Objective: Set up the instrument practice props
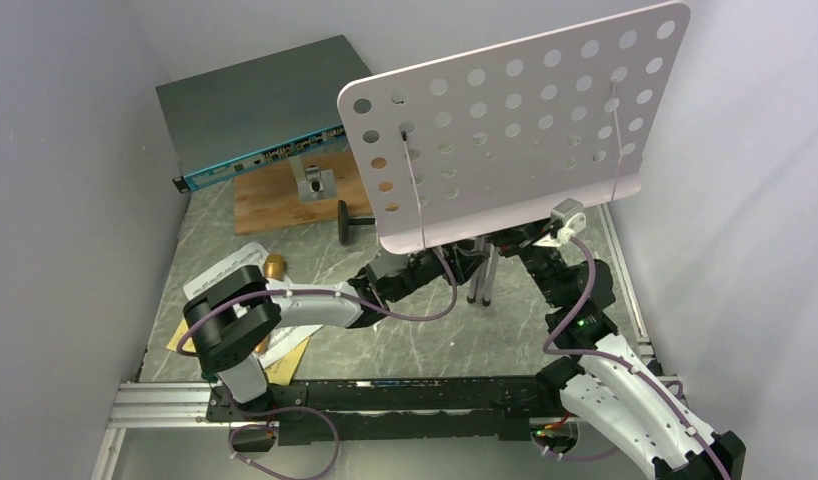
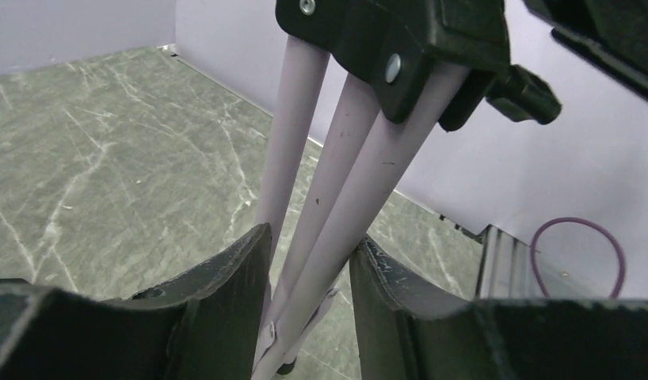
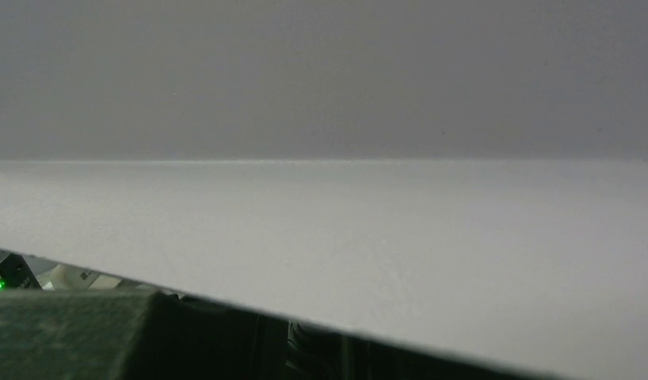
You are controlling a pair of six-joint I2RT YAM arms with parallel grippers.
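Lilac perforated music stand [image 1: 525,130] stands upright mid-way across the worktop [image 1: 435,345], its folded legs [image 2: 337,198] running near vertical between the jaws of my left tool [image 2: 311,247], the nearer arm. Pads sit at or just off the tubes; clench unconfirmed. Right tool [image 1: 533,238] is under the plate's lower edge, state not discernible.
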